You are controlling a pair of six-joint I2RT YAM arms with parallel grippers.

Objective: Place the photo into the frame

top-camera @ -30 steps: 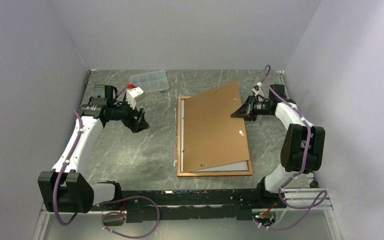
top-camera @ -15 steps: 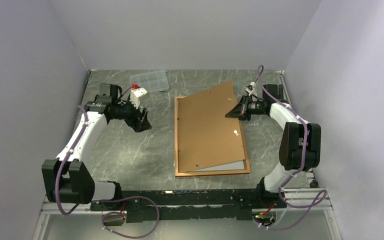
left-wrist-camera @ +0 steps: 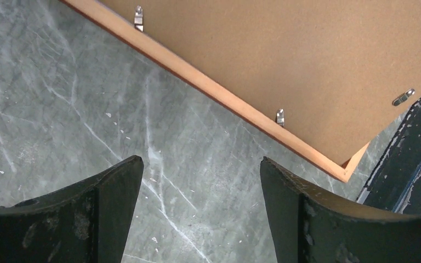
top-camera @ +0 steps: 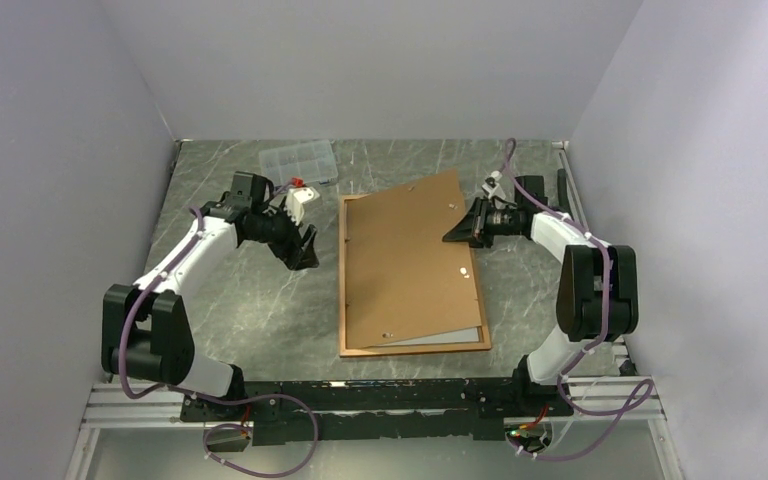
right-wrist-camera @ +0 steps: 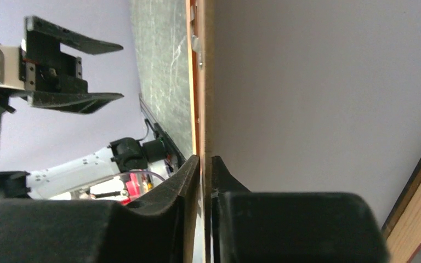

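The frame holds the photo, white back up, under a skewed board. The right gripper pinches that board's right edge. The left gripper gapes just left of the frame.

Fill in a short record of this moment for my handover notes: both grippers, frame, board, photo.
left gripper: open, empty, over the table left of the frame
right gripper: shut on the far right edge of the backing board
frame: flat on the table, back side up
backing board: lies skewed across the frame, far corner past the border
photo: a white strip shows under the board at the near right; picture side hidden
compartment box: far left, apart from both arms
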